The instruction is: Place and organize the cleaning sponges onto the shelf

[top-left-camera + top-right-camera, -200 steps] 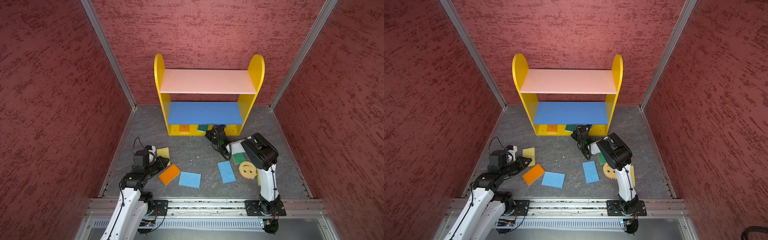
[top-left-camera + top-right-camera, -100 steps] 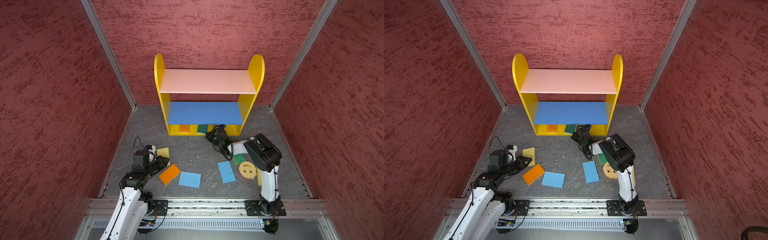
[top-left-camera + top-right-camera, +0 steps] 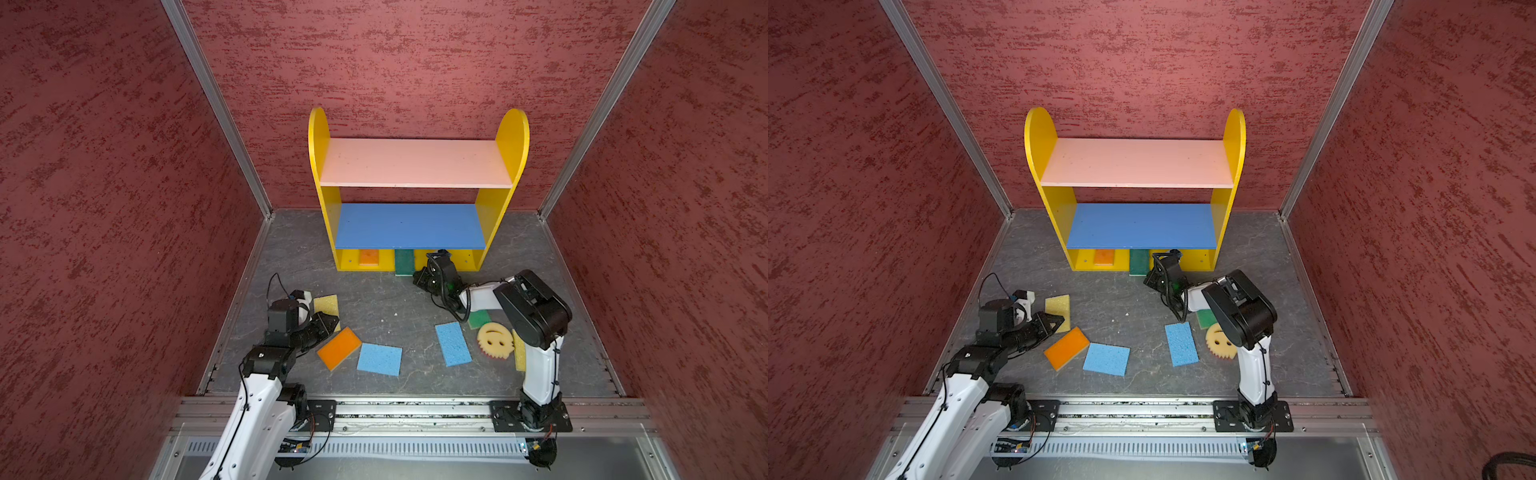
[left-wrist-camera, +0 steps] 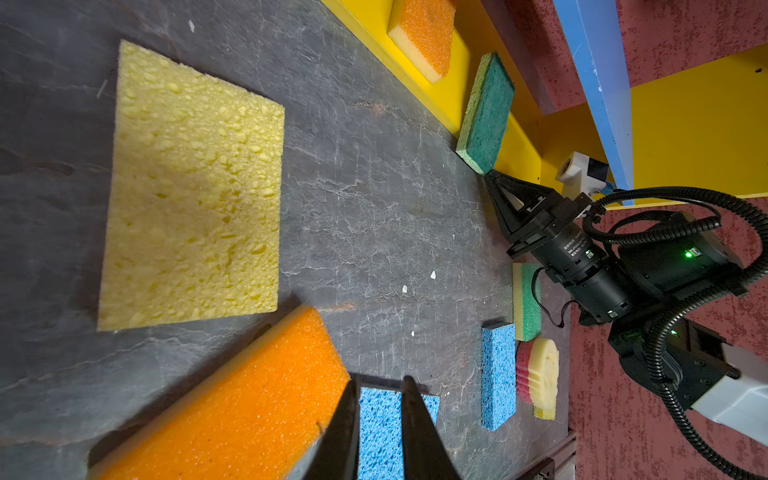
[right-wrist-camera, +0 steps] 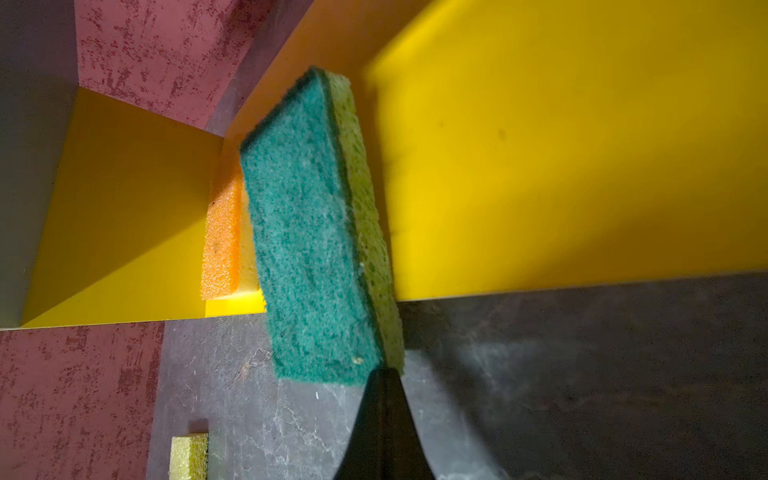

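- The right pincer is pressed fully closed and holds nothing. Its tip touches the near corner of a dark green sponge.
- Straight ahead of that pincer, the dark green sponge straddles the front edge of the yellow bottom board of the shelf. Its near end sticks out over the grey floor.
- Beyond the dark green sponge and off to one side, an orange-topped sponge lies fully on the same board.
- Behind the right pincer, beside its arm, a green sponge, a round yellow smiley sponge and a blue sponge lie on the floor.
- The left pincer has only a narrow gap between its fingers and holds nothing.
- Just beside its tips lie an orange floor sponge and a second blue sponge, side by side.
- A pale yellow sponge lies flat, close alongside the left pincer.
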Available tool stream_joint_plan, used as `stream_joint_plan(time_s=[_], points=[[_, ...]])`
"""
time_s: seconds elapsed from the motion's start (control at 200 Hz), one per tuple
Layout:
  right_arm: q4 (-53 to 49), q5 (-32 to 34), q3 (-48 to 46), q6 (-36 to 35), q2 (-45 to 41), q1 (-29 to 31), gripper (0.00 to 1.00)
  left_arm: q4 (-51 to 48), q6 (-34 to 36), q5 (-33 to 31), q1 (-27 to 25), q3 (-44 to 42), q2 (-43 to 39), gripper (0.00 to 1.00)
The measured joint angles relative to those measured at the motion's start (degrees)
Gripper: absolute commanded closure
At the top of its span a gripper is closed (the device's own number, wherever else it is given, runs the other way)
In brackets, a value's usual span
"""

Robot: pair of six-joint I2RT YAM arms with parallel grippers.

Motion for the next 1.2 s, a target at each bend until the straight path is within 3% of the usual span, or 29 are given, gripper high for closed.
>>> stream_joint_plan(time_s=[0.756, 0.882, 1.042, 1.197], points=[[-2.6, 0.3, 5.4, 1.8, 2.6, 0.0, 1.00, 0.9, -0.2, 0.0, -0.2, -0.9, 1.6, 0.80], [-2.3, 0.5, 5.8, 1.8, 3.0, -0.1, 0.89, 1.1, -0.2, 0.0, -0.2, -0.9, 1.9, 0.79], [-2.1, 0.5, 5.7, 2.1, 3.1, -0.1, 0.86, 1.3, -0.2, 0.0, -0.2, -0.9, 1.9, 0.79], [0.2, 0.4, 4.7, 2.4, 3.1, -0.1, 0.75, 1.3, -0.2, 0.0, -0.2, -0.9, 1.9, 0.79]])
